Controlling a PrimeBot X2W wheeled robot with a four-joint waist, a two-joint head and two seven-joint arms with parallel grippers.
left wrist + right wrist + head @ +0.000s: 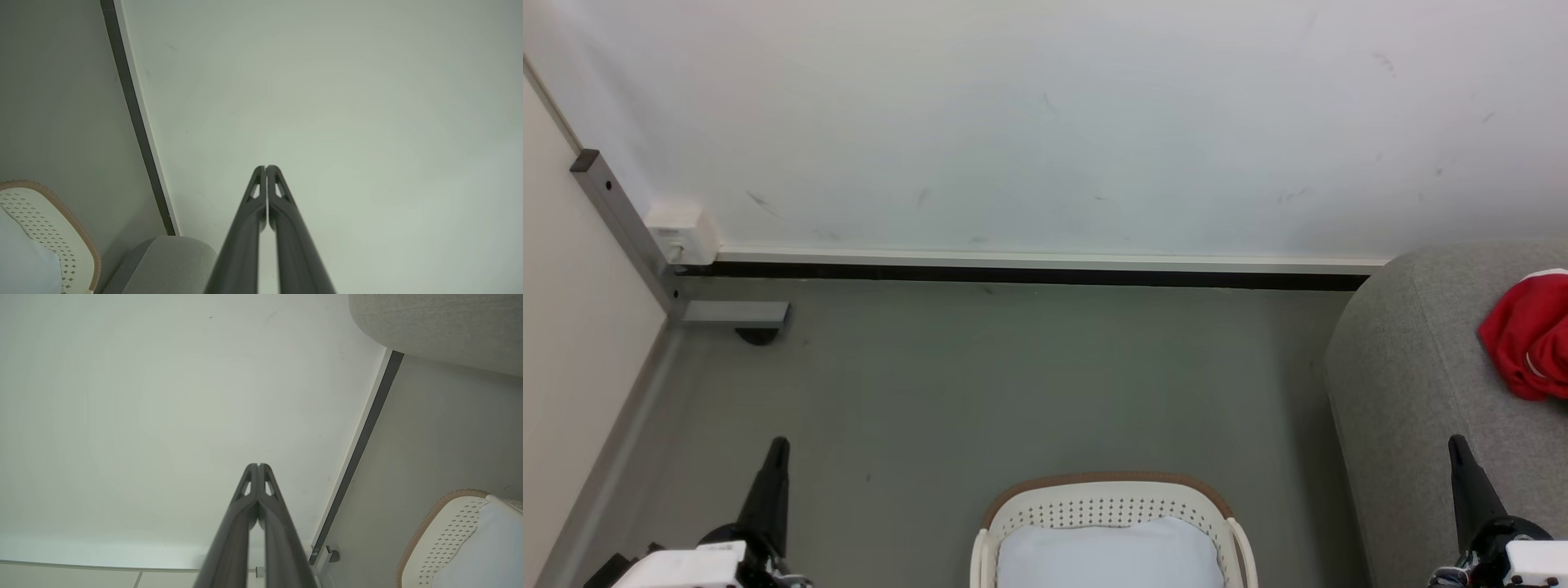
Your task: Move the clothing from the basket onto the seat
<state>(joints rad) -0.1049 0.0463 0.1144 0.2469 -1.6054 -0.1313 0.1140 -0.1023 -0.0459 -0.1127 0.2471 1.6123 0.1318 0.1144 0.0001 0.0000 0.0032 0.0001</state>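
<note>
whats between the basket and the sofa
A bare strip of grey floor lies between the basket and the sofa, seen in the head view.

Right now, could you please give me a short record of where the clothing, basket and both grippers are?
clothing: red, bunched on the seat, to the robot's right
seat: grey, right of the basket
basket: on the floor, pale cushion inside
left gripper: shut, empty
right gripper: shut, empty
</note>
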